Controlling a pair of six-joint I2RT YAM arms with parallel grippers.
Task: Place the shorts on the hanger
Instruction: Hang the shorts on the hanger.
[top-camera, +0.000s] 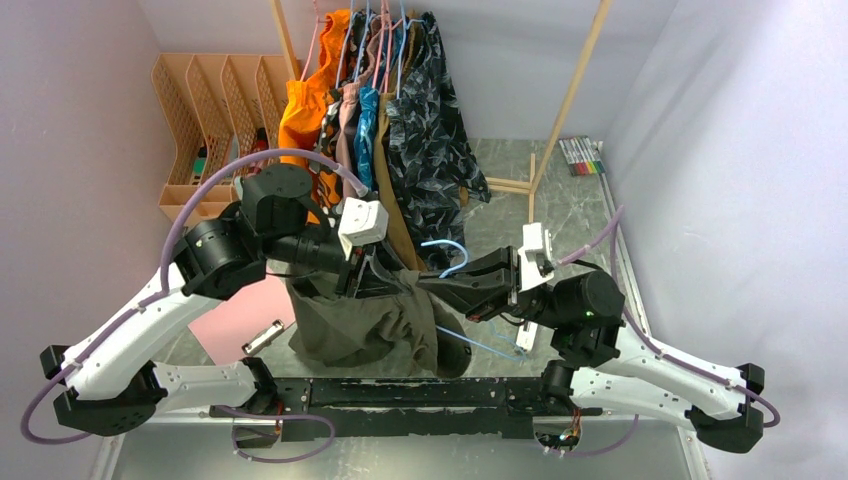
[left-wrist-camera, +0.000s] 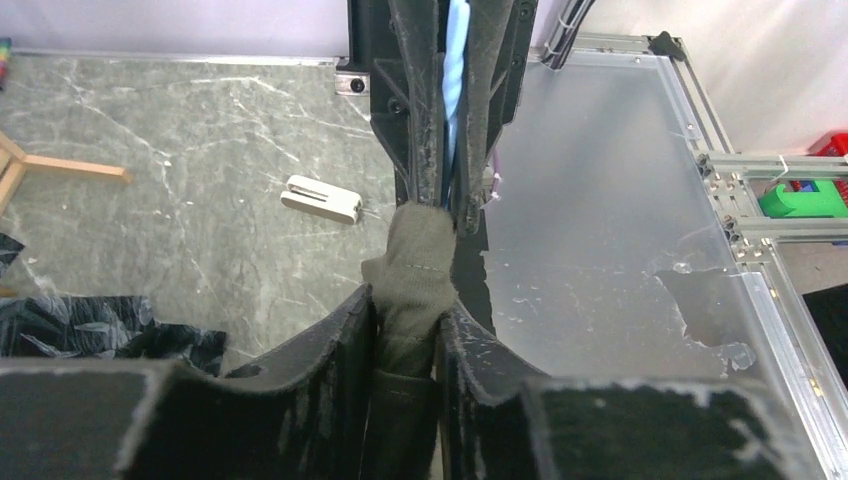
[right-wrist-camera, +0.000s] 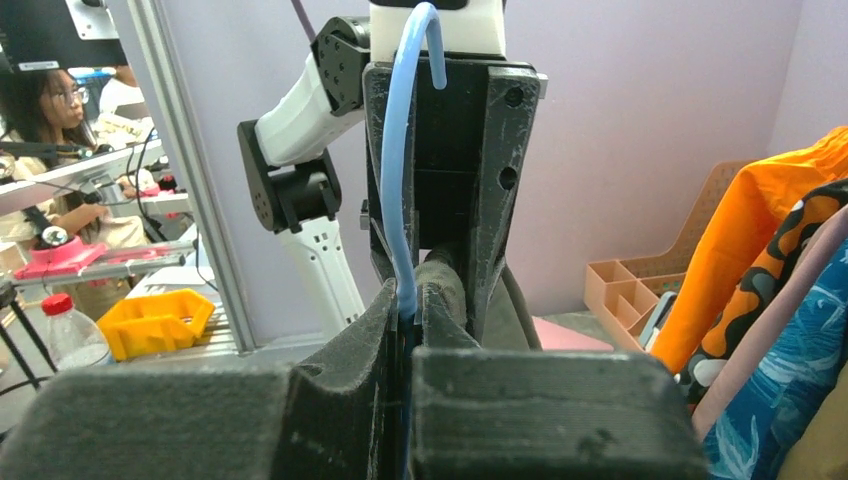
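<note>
The olive-green shorts (top-camera: 360, 325) hang bunched in front of the arm bases. My left gripper (top-camera: 375, 272) is shut on their ribbed waistband; in the left wrist view the fabric (left-wrist-camera: 412, 262) is pinched between the fingers of this gripper (left-wrist-camera: 408, 312). My right gripper (top-camera: 432, 285) faces it tip to tip and is shut on the light-blue hanger (top-camera: 447, 250). In the right wrist view the hanger's hook (right-wrist-camera: 398, 170) rises out of this gripper's closed jaws (right-wrist-camera: 410, 300), right next to the shorts' waistband (right-wrist-camera: 442, 275). The lower part of the hanger (top-camera: 482, 346) pokes out past the shorts; most of its frame is hidden.
A wooden rack (top-camera: 578, 85) at the back carries several hung garments, among them an orange one (top-camera: 308, 105) and a dark camouflage one (top-camera: 438, 135). A peach file organiser (top-camera: 205, 110) stands back left, markers (top-camera: 582, 155) back right. A pink sheet (top-camera: 238, 322) and white clip (left-wrist-camera: 322, 198) lie on the table.
</note>
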